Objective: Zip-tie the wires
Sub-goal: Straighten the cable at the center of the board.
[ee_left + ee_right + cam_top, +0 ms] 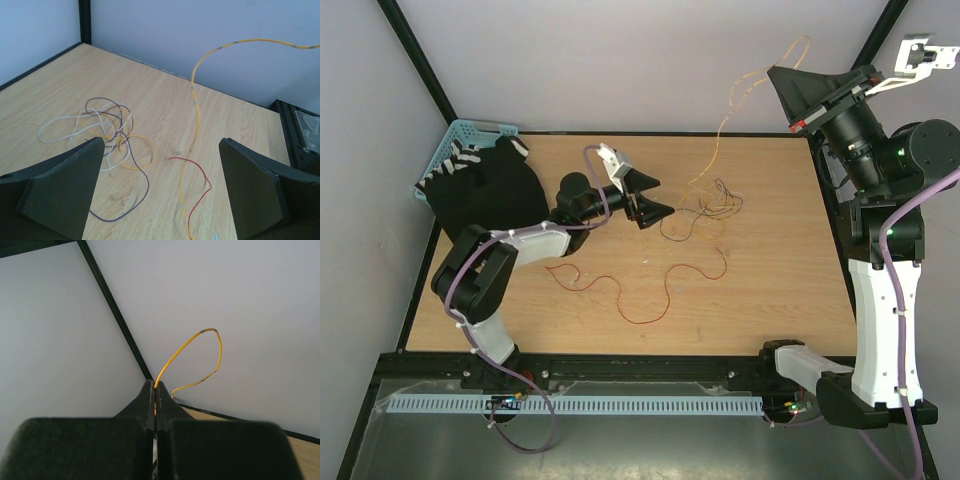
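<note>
We see the left arm folded low over the counter, its forearm reaching toward the middle. The left pincer gapes wide and holds nothing, just beside the wires, which lie in a loose tangle mid-counter. The right arm stands tall at the counter's right edge, wrist raised above the far right corner. The right pincer is clamped on a yellow strand, which loops above the tips and trails down to the counter beside the tangle. A red strand lies apart, nearer the bases.
</note>
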